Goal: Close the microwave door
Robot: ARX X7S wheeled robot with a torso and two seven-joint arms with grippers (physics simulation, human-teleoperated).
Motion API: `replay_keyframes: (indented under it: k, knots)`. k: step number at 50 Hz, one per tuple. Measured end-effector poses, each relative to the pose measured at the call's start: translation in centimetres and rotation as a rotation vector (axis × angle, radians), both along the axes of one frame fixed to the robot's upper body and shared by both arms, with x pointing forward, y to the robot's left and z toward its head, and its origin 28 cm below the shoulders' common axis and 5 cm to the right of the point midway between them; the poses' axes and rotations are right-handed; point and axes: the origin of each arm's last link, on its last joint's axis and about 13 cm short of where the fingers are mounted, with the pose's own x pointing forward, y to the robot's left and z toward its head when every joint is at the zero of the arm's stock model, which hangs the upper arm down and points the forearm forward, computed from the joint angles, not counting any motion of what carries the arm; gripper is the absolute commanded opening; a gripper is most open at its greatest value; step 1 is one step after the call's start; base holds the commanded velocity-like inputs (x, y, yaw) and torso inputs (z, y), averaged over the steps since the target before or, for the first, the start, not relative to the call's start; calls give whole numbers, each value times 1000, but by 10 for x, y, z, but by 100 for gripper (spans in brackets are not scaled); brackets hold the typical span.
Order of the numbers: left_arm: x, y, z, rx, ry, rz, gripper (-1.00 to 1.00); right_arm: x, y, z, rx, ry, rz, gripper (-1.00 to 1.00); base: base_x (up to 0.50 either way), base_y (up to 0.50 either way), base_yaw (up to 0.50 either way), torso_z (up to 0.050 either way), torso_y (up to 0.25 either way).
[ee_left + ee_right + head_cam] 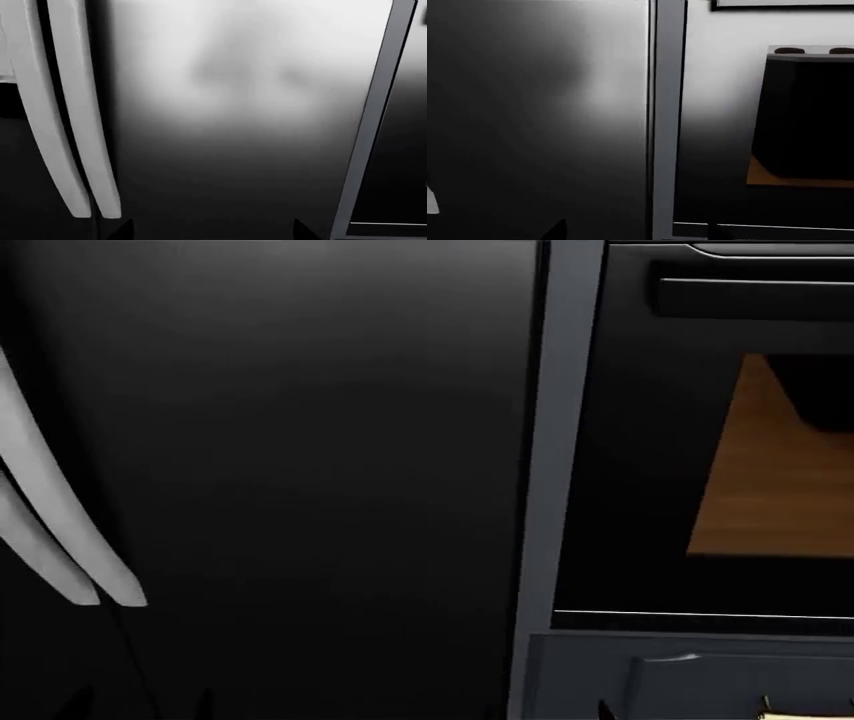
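The microwave and its door are out of view in all three views. My left gripper [213,233] is open, and only its two dark fingertips show, wide apart, close in front of a stainless fridge door [240,125]. My right gripper [635,233] is open too, its fingertips spread across the fridge door's edge [547,125] and a grey vertical trim strip [667,125]. Neither gripper holds anything.
Two pale curved fridge handles [80,125] hang beside the left gripper and show in the head view as handles [60,540]. Right of the grey trim [541,460] is a dark built-in oven front [627,460] with a bar handle [747,295] and a window reflecting wood [781,480]. A drawer front [667,680] lies below it.
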Motion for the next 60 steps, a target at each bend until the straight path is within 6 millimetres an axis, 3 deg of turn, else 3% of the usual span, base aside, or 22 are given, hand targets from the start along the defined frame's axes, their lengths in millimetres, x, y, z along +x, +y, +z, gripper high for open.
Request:
replay_keyframes:
  k: [9,13,17,22,28,34,44,53,60]
  knots:
    - [0,0,0,-7,-5,-3,100,1,0,0,-13,15,-3,100,0,0,0,0,0]
    - [-2,2,9,-22,-48,-5,100,-2,1,6,-50,-9,-7,100,0,0,0,0,0]
    - [-9,7,42,-30,-172,9,100,-7,3,29,-107,-78,-8,100,0,0,0,0,0]
    - [-18,13,99,-36,-375,29,100,-17,13,79,-181,-249,15,100,0,0,0,0,0]
    - [-32,9,167,-19,-745,-26,100,-38,21,127,-211,-505,16,100,0,0,0,0,0]
    - [-56,13,203,-14,-929,-123,100,-61,21,151,-240,-682,-20,100,0,0,0,0,0]
    - [-80,24,225,-8,-971,-125,100,-83,19,168,-273,-818,-59,100,0,0,0,0,0]
    - [-90,26,233,-32,-974,-81,100,-91,18,173,-296,-857,-79,100,27,0,0,0,0]
    - [-94,30,236,-36,-974,-47,100,-94,17,175,-319,-879,-92,100,500,0,0,0,0]
